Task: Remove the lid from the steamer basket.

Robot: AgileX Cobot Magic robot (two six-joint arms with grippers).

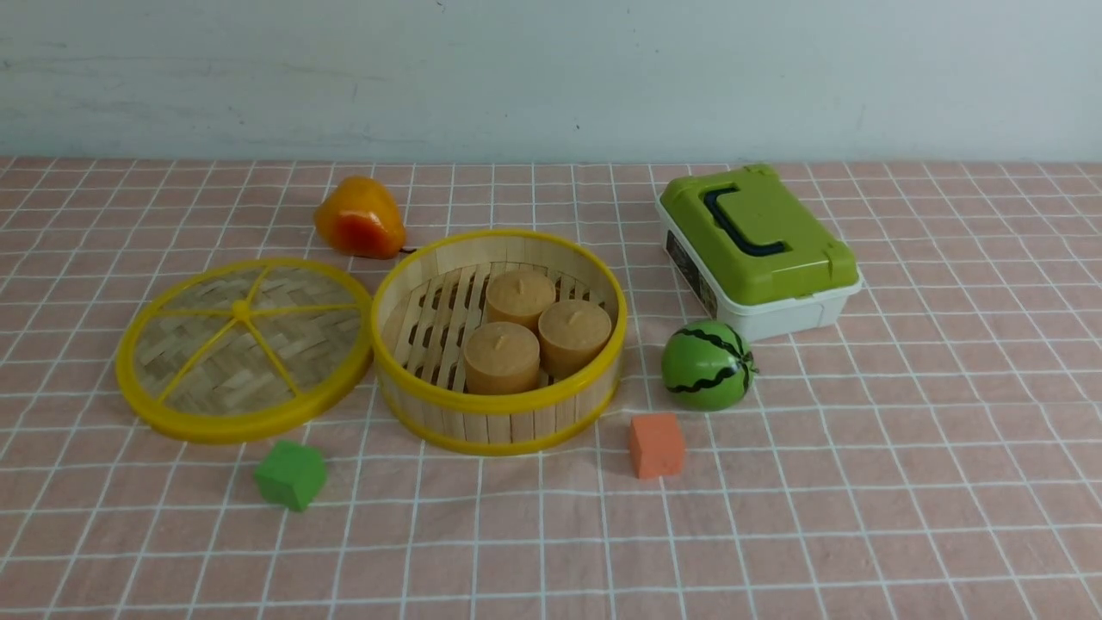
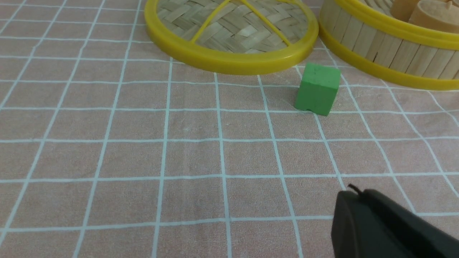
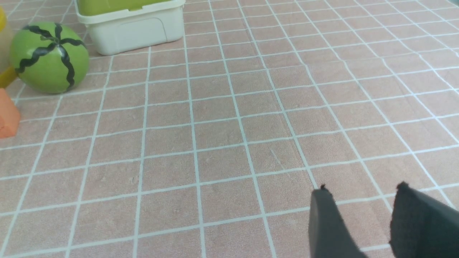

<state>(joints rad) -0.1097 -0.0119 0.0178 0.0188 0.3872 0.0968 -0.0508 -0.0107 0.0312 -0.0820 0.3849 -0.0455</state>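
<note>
The lid [image 1: 245, 349], a woven bamboo disc with a yellow rim and spokes, lies flat on the cloth just left of the steamer basket [image 1: 499, 340]. The basket stands uncovered, with three tan cylinders [image 1: 534, 331] inside it. Both also show in the left wrist view, the lid [image 2: 231, 32] beside the basket [image 2: 391, 50]. My left gripper [image 2: 355, 195] is shut and empty, low over the cloth, well short of the lid. My right gripper [image 3: 362, 191] is open with nothing between its fingers, over bare cloth. Neither arm appears in the front view.
A green cube [image 1: 291, 474] sits in front of the lid and an orange cube [image 1: 656, 445] in front of the basket's right side. A toy watermelon [image 1: 708, 365], a white box with a green top [image 1: 758, 250] and an orange pear [image 1: 360, 217] surround the basket.
</note>
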